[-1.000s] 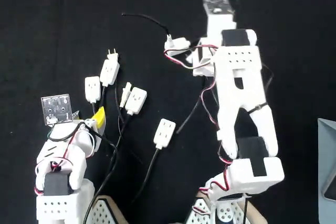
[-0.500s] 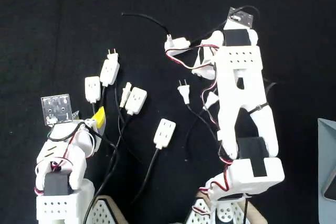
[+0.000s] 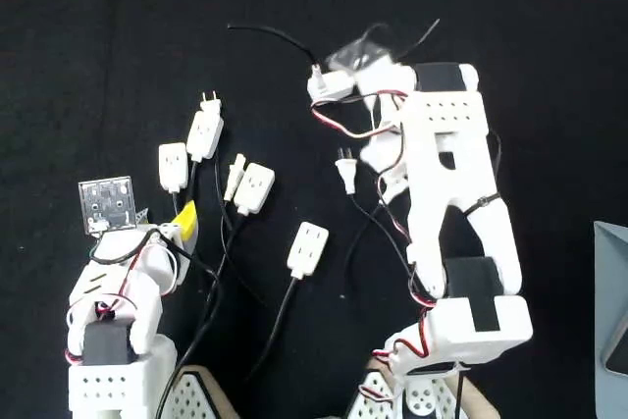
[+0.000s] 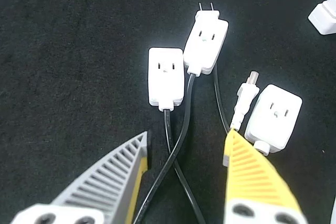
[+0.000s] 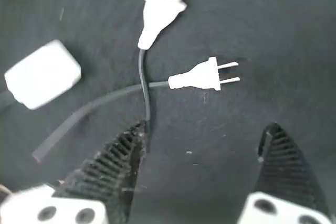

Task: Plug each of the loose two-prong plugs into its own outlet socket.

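High view is showing a black surface [image 3: 98,46] carrying everything. The right arm [image 3: 446,174] is stretching far across it, while the left arm [image 3: 118,311] is sitting folded at the near edge. The right hand [image 5: 205,135] is hanging released, fingers spread, over two loose plugs [image 5: 202,75] whose cords are crossing, with a socket [image 5: 42,74] lying near them. The left hand [image 4: 186,140] is also released, hovering near three sockets [image 4: 166,75]. Two are touching side by side, and a third plug [image 4: 244,98] is lying just beside the last. A lone socket [image 3: 307,248] is resting between the arms.
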Robot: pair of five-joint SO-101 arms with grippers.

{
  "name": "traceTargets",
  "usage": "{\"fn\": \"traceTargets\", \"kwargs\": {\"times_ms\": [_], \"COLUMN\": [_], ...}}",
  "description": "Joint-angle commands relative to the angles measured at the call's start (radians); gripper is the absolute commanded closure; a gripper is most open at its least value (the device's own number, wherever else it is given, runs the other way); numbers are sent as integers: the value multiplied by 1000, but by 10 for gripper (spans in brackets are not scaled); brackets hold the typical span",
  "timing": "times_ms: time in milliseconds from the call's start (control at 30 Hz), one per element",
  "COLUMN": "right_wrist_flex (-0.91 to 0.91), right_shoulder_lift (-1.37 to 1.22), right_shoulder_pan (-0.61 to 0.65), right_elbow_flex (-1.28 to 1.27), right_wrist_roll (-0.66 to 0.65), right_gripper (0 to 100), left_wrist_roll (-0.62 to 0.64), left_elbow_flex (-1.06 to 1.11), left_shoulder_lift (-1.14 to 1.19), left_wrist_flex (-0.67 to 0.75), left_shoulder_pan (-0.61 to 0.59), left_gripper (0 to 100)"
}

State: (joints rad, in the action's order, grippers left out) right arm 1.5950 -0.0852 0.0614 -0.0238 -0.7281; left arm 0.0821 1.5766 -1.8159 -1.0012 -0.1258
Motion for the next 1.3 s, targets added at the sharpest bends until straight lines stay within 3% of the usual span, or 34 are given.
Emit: {"fn": "traceTargets", "kwargs": {"times_ms": [0,133,333,667,900,1200,1267], "right_wrist_flex": [-6,-176,-493,-726,-743,-497,-428], "right_shoulder_lift": [51,51,50,-7,-125,-124,-124], "right_shoulder_pan": [-12,-54,-101,-81,-89,-91,-112], "right_elbow_flex": [-61,-177,-374,-492,-444,-367,-335], "right_wrist_roll": [-256,-428,-549,-571,-571,-557,-483], "right_gripper": [668,668,669,669,678,990,972], "left_wrist_roll": [-12,-12,-12,-12,-12,-12,-12], "left_elbow_flex": [-8,-8,-8,41,41,41,41], "left_shoulder_lift": [-2,-2,-2,-2,-2,-2,-2], "left_wrist_flex": [32,32,34,106,104,104,104], "left_shoulder_pan": [-5,-5,-5,-5,-5,-5,-5], "left_gripper": [766,766,766,766,766,766,766]}}
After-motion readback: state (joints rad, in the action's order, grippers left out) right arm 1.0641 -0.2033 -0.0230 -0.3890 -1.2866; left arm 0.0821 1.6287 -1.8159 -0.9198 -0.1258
